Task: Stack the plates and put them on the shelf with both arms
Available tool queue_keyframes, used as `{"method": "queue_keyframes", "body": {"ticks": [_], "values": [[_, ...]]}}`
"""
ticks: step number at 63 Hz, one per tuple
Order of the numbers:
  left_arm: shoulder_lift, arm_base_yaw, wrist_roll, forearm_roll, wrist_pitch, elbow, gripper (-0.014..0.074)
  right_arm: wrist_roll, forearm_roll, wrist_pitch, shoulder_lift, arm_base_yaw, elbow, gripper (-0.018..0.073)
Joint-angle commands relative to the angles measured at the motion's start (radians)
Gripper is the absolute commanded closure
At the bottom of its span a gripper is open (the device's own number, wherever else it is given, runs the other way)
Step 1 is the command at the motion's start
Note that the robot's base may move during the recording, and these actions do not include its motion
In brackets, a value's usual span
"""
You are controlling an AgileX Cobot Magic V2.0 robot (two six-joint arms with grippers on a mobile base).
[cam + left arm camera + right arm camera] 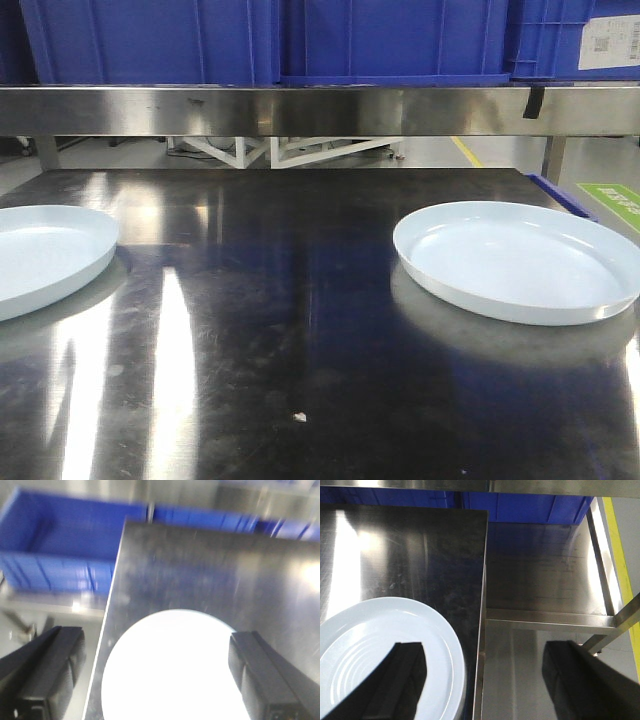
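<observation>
Two plates lay on the steel table (300,330), both very pale blue-white and glossy, round and shallow, with a low rim turned up. The left plate (40,255) was at the left edge of the surface and partly cut off by the front view. The right plate (515,260) was near the right edge. They were well apart, with bare steel between them. Each plate lay flat with its hollow side up. Being round, they had no long axis and pointed in no direction. The right wrist view showed faint rings in the floor of the right plate (370,635).

The left gripper (155,680) hung above the left plate (170,665) with its jaws wide apart and nothing in them. This view was blurred and the plate looked burnt white, but its rim seemed to lie just inside the table's left edge.

The right gripper (490,685) was also spread wide and held nothing. One finger (395,680) was over the right plate, and the other was beyond the table's right edge.

Behind the table a steel shelf (300,110) carried blue bins (150,40).
</observation>
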Motion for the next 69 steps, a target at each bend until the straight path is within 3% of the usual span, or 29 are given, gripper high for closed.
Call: {"method": "queue_keyframes", "body": {"ticks": [1,28,69], "values": [[0.047,0.003,-0.006,-0.007,-0.063,-0.035,-0.0036,-0.007,-0.001,-0.074,-0.013,-0.002,-0.039,-0.0034],[0.256,0.094,-0.006,-0.011,-0.073,-0.035,-0.0036,-0.007,-0.001,-0.074,-0.013,-0.002,-0.039,-0.0034],[0.407,0.096,-0.006,0.013,-0.109,-0.04,-0.0035,-0.007,0.01,-0.068,-0.013,-0.002,-0.039,-0.0034]]}}
